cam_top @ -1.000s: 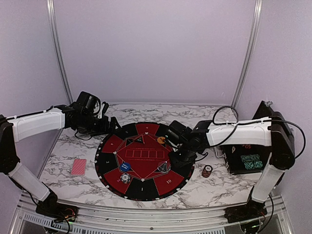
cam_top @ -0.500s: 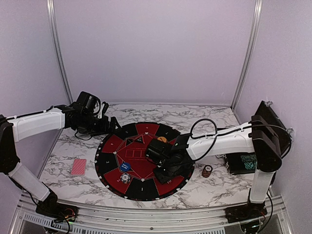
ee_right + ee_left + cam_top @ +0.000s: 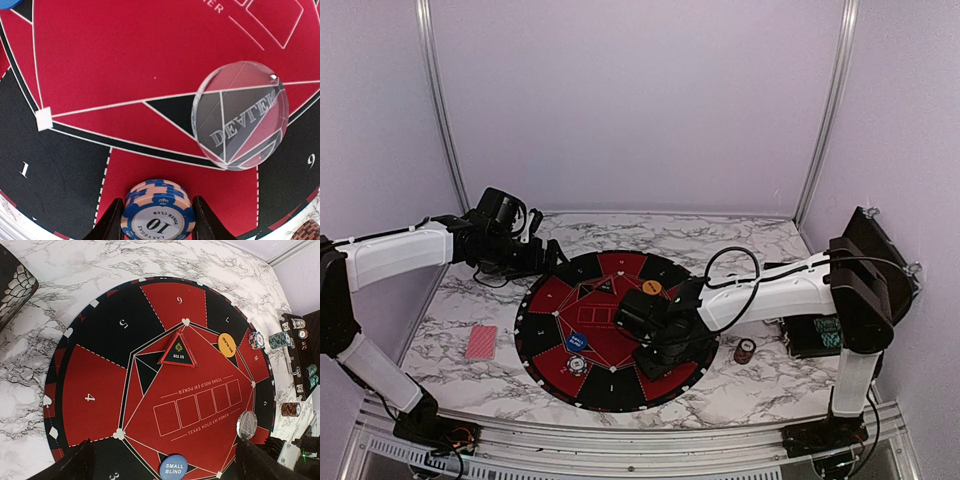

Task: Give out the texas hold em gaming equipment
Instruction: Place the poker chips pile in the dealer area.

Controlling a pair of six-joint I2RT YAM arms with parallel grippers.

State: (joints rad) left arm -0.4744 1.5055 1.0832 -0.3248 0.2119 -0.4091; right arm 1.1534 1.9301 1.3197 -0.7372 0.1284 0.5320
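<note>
Step in hand: setting chips out at a seat. The right gripper [image 3: 157,200] has its fingers closed on a short stack of chips [image 3: 159,220], pale ridged plastic discs with blue stripes. The stack sits over the round mat [image 3: 125,60], on the side toward the near edge of the marble-patterned counter [image 3: 740,395], beside a clear glossy dealer disc [image 3: 240,115]. Judged next: lower the stack flat, then release without toppling it. The left gripper [image 3: 548,258] hangs spread and empty toward the far left corner
</note>
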